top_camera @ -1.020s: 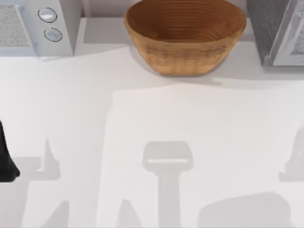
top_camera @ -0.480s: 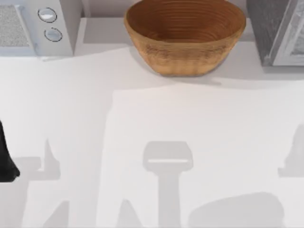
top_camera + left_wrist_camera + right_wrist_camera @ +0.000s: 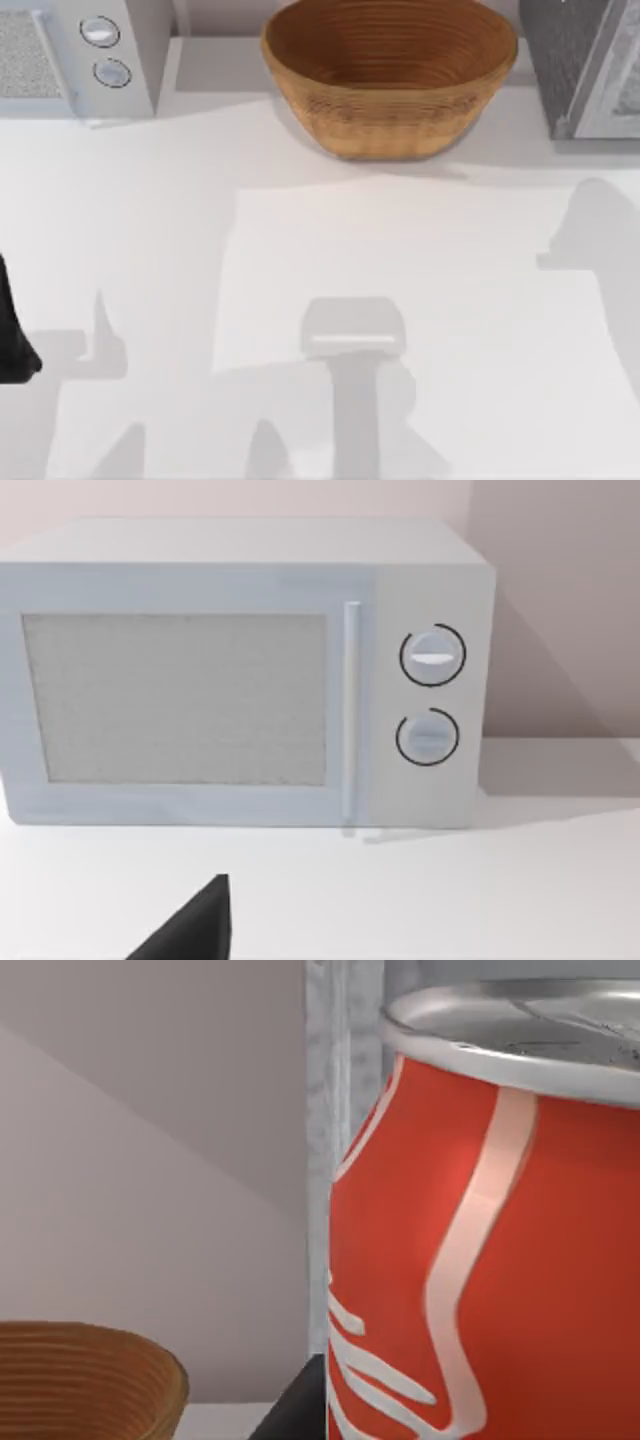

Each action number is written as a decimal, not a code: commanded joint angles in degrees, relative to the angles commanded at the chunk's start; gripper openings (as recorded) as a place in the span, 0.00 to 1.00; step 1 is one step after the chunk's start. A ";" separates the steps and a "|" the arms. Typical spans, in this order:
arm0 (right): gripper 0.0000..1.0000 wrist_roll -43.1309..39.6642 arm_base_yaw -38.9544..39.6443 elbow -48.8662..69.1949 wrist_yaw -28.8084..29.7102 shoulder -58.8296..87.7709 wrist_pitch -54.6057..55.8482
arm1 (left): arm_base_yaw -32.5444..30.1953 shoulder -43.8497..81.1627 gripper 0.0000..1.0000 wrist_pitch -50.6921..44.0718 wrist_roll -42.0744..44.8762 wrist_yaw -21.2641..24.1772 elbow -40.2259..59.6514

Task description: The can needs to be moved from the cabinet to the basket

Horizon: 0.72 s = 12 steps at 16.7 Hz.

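Observation:
The red can (image 3: 500, 1260), with white script and a silver top, is very close in the right wrist view. My right gripper (image 3: 470, 1410) is shut on it, with one dark finger (image 3: 292, 1412) pressed against its side. A pale grey upright of the cabinet (image 3: 345, 1110) stands right behind the can. In the top view the cabinet (image 3: 580, 65) is at the back right. The wicker basket (image 3: 390, 110) stands at the back middle, to the cabinet's left, and its rim (image 3: 90, 1345) sits low in the right wrist view.
A white microwave (image 3: 80, 55) with two round knobs stands at the back left, and the left wrist view faces it (image 3: 240, 680). My left arm (image 3: 12, 335) is parked at the table's left edge. Arm shadows lie across the table's front and right.
The right arm's shadow has moved from the table's front right up toward the cabinet. The left arm, basket and microwave have not moved.

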 joint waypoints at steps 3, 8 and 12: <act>0.00 0.14 5.00 12.85 4.96 18.44 4.97 | 0.00 0.00 1.00 0.00 0.00 0.00 0.00; 0.00 0.36 13.14 33.79 13.05 49.28 13.06 | 0.00 0.00 1.00 0.00 0.00 0.00 0.00; 0.00 0.49 18.30 47.36 18.34 69.40 18.39 | 0.00 0.00 1.00 0.00 0.00 0.00 0.00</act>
